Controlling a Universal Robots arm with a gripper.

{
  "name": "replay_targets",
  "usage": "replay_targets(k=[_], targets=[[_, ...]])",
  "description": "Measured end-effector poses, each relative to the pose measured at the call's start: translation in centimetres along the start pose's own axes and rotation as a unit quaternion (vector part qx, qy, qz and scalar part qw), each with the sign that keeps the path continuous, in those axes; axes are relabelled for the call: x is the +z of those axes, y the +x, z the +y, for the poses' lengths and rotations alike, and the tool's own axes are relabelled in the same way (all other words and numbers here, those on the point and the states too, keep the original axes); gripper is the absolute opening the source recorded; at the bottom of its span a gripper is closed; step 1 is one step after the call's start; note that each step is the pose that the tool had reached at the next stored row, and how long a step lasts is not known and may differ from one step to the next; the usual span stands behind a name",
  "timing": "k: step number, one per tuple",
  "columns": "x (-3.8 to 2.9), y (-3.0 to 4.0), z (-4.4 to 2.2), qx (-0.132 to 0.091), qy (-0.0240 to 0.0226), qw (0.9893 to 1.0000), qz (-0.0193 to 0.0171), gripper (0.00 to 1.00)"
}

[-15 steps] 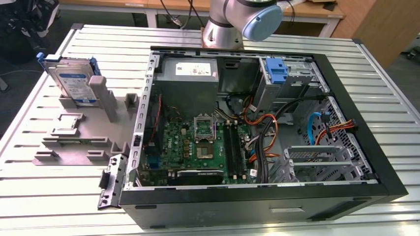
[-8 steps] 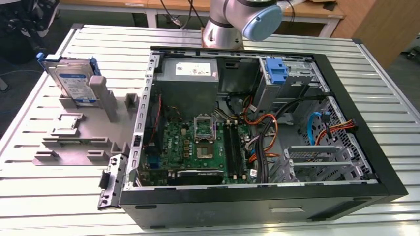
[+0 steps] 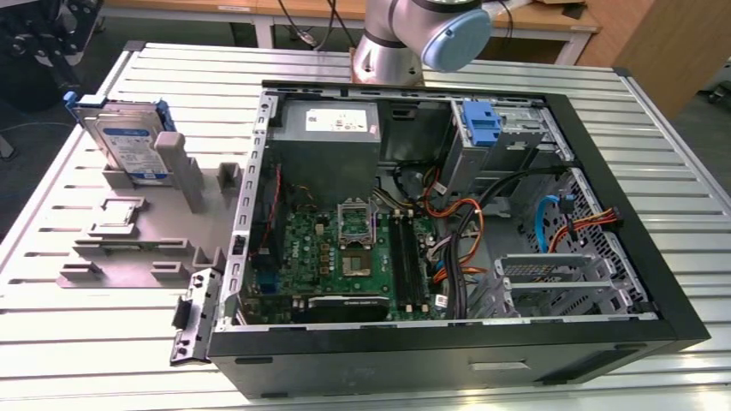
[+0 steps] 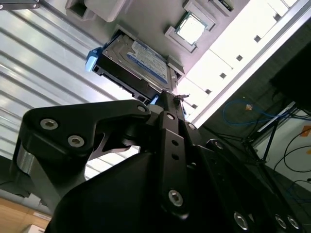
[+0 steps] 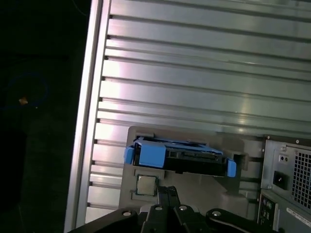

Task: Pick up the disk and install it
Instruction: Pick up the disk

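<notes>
Now, disk (image 3: 123, 141): upright on edge in grey rack (image 3: 171, 167), on ribbed table (image 3: 68, 342), beside open computer case (image 3: 457, 364).
Gripper (image 4: 167, 95): fingers pressed together, apart from the disk in the second wrist view.

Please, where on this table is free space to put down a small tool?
The ribbed metal table is bare on the exterior view's right of the open black computer case, and along its near edge, in front of the grey plastic fixture. Crowded: the fixture, where the blue-framed silver disk stands upright, and inside the case, full of cables.
</notes>
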State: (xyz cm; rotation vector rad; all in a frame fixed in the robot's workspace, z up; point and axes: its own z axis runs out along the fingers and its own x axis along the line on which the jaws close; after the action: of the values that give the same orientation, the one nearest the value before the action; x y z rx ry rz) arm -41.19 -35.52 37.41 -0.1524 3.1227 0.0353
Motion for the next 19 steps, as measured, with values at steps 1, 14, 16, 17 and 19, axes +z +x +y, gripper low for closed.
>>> replay_targets(k=[1, 14, 16, 17, 19], targets=[[0.01, 0.0, -0.01, -0.002, 0.0008, 1.0, 0.0001, 0.1], [0.01, 0.0, 0.0, -0.068, 0.0009, 0.9977, 0.0016, 0.1], [0.02, 0.0, 0.0, -0.078, 0.0007, 0.9969, 0.0018, 0.1], [0.02, 0.0, 0.0, -0.084, 0.0006, 0.9965, 0.0019, 0.1], [0.02, 0.0, 0.0, -0.094, 0.0004, 0.9955, 0.0021, 0.1]])
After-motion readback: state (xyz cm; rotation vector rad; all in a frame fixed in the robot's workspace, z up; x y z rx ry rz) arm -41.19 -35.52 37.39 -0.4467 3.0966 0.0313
